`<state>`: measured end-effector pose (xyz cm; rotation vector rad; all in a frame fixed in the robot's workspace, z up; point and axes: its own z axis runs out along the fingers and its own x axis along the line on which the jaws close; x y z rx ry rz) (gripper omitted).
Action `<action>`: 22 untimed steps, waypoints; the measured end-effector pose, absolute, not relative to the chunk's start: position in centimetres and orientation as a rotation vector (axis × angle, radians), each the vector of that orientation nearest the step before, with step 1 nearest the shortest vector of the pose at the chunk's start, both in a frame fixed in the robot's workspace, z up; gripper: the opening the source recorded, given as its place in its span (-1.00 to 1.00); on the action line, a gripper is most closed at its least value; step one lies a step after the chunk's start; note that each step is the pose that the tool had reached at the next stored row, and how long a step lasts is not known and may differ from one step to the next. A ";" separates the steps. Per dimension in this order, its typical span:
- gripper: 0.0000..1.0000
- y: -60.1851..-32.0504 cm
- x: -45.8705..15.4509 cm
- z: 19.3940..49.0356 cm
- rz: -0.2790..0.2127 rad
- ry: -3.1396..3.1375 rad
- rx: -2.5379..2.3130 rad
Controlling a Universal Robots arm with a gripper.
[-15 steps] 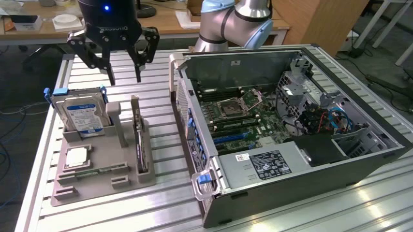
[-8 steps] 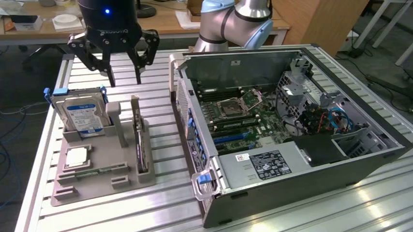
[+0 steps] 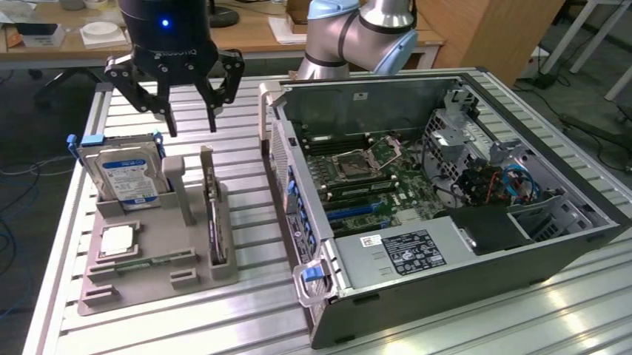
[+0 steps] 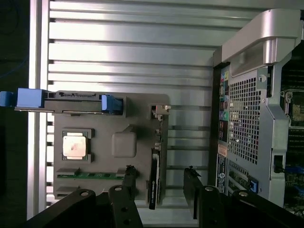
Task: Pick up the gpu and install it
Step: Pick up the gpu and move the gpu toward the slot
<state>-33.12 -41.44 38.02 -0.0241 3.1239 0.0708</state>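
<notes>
Item: gpu (image 3: 212, 214), standing on edge in grey holder (image 3: 158, 275), long axis near-to-far. My tool (image 3: 191, 122): fingers apart, empty, hovering above its far end.

It was a robotics lab or workshop: a slatted aluminium bench (image 3: 251, 322) carried an opened computer tower (image 3: 445, 200) and a grey parts fixture (image 3: 158, 270), with a robot arm (image 3: 341, 37) and cluttered wooden desks (image 3: 247, 37) behind.

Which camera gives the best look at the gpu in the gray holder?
The exterior view: the gpu stands upright in the holder, length and height visible. The wrist view sees the gpu from above as a thin edge.
</notes>
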 end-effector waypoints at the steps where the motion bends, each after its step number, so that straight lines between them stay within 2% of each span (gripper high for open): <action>1: 0.06 -41.5 -33.1 38.0 0.071 3.124 -0.024; 22: 0.06 -43.2 -33.1 37.4 0.071 3.124 -0.024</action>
